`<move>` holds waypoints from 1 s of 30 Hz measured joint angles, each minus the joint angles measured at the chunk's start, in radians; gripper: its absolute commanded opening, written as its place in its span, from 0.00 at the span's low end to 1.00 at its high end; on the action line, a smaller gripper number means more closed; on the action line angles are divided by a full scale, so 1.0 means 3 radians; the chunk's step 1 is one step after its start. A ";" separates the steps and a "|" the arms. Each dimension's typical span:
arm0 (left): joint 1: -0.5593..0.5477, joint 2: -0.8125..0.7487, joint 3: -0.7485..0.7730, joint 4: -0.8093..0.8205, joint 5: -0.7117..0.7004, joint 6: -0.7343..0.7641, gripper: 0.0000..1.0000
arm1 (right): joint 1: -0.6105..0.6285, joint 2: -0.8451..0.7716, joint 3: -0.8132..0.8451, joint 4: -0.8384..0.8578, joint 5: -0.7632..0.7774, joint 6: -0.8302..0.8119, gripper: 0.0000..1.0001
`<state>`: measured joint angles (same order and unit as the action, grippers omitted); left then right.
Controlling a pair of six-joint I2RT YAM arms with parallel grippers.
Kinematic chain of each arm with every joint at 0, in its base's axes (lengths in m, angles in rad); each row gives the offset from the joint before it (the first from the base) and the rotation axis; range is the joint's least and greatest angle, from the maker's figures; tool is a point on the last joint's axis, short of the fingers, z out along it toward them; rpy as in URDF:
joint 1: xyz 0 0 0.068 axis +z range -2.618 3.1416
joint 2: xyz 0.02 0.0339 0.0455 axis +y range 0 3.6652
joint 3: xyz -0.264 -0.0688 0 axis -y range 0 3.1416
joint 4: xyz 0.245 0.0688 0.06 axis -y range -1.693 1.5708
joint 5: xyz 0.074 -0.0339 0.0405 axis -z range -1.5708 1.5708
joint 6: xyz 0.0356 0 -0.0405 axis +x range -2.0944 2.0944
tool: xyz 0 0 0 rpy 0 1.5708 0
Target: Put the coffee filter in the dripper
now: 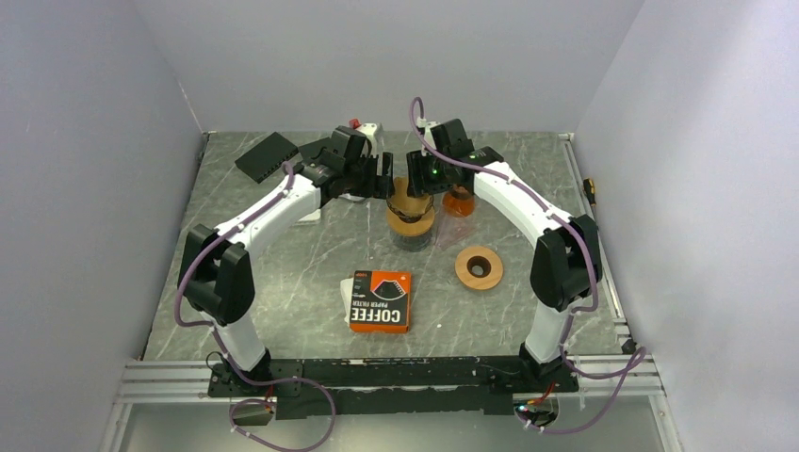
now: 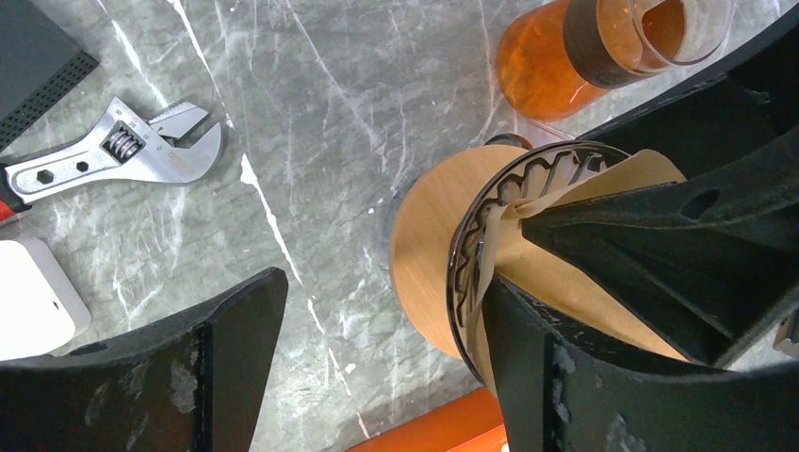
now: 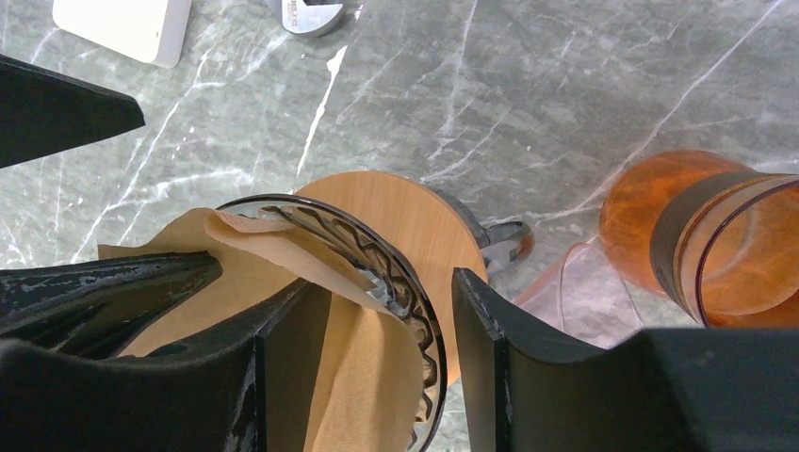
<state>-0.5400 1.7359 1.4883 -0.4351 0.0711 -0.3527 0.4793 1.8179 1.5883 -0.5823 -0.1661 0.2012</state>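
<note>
Mid-scene, with left gripper (image 2: pixel 382 282) and right gripper (image 3: pixel 382 282) both open-jawed astride the dripper (image 3: pixel 377 252) rim, press the paper filter (image 3: pixel 236 275) down evenly, avoiding creases.

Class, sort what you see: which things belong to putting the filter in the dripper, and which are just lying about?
Job in hand: coffee filter, dripper.
Lying about: filter box, wooden ring, orange glass vessel, wrench, white box, black block.
</note>
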 measured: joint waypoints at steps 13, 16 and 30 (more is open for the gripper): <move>0.0000 0.0154 0.0010 0.0010 0.0024 0.0000 0.81 | 0.0000 0.0009 0.0000 0.0001 0.0001 -0.0003 0.73; 0.0000 0.0158 0.0011 0.0011 0.0034 0.0000 0.81 | 0.0000 0.0018 -0.0009 0.0000 0.0006 -0.0005 0.73; 0.0000 0.0158 0.0052 0.0038 0.0057 0.0000 0.80 | 0.0000 0.0065 -0.0118 -0.0003 0.0093 -0.0052 0.58</move>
<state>-0.5400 1.7832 1.5040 -0.4236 0.0883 -0.3527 0.4793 1.8374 1.5528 -0.5831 -0.1383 0.1856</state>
